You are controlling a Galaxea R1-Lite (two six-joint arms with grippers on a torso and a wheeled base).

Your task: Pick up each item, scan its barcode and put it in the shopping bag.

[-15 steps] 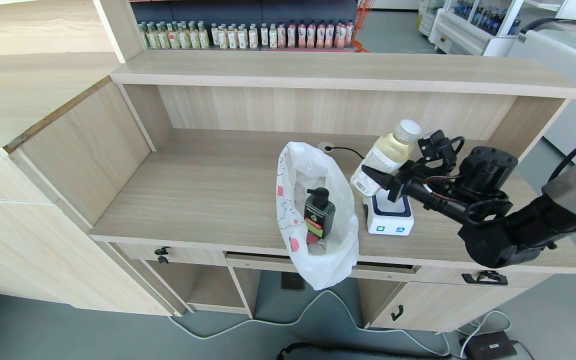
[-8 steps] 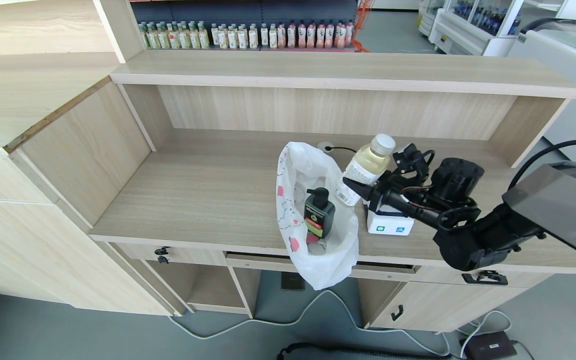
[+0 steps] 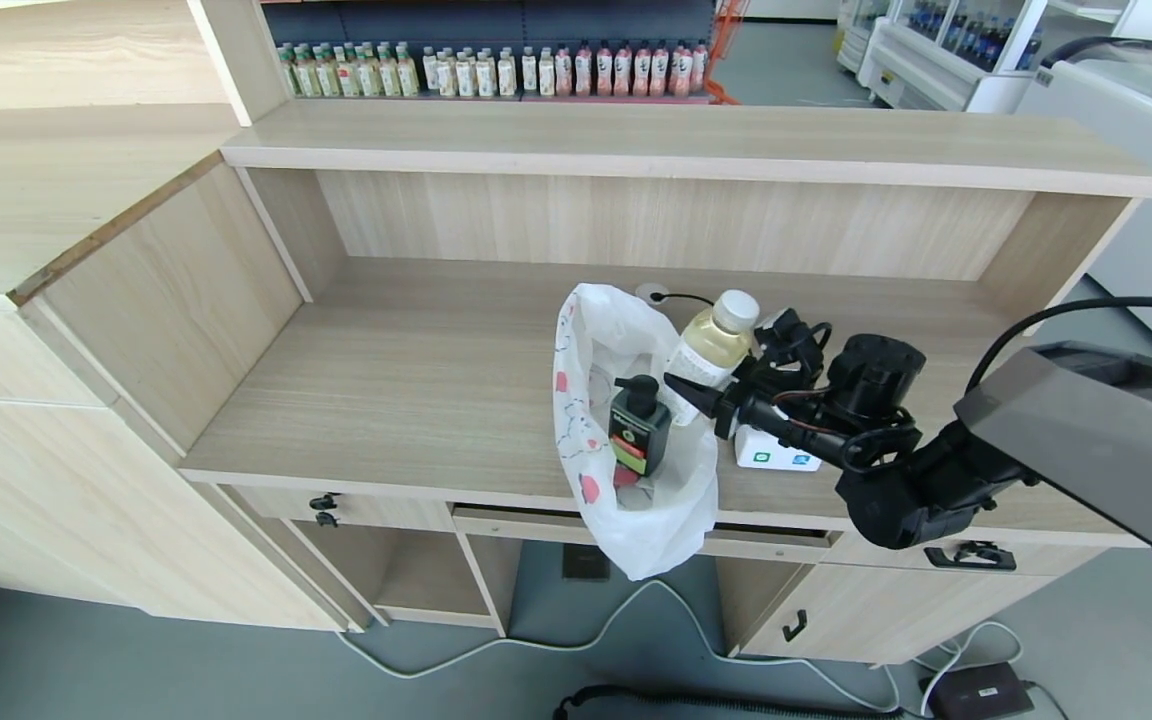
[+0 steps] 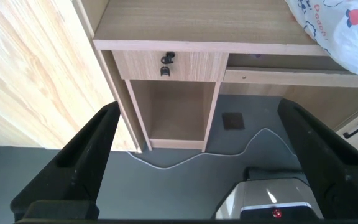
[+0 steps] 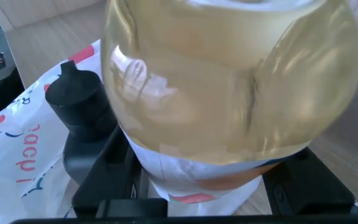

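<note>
The bottle [image 3: 711, 345] of pale yellow drink is hanging tilted above the counter [image 3: 416, 380], with its white cap pointing up and away. Its labelled lower end is sitting over the right rim of the white shopping bag [image 3: 586, 330], just beside the white scanner [image 3: 776, 455]. The right gripper [image 3: 706, 388] is clamping it around the lower body, its jaws pressing against the bottle's sides. Inside the bag a dark pump bottle [image 3: 638, 430] is standing upright, close below the held bottle. The left gripper [image 4: 197, 109] is hanging low in front of the counter's open cubby [image 4: 176, 112], with its jaws spread wide and gripping nothing.
</note>
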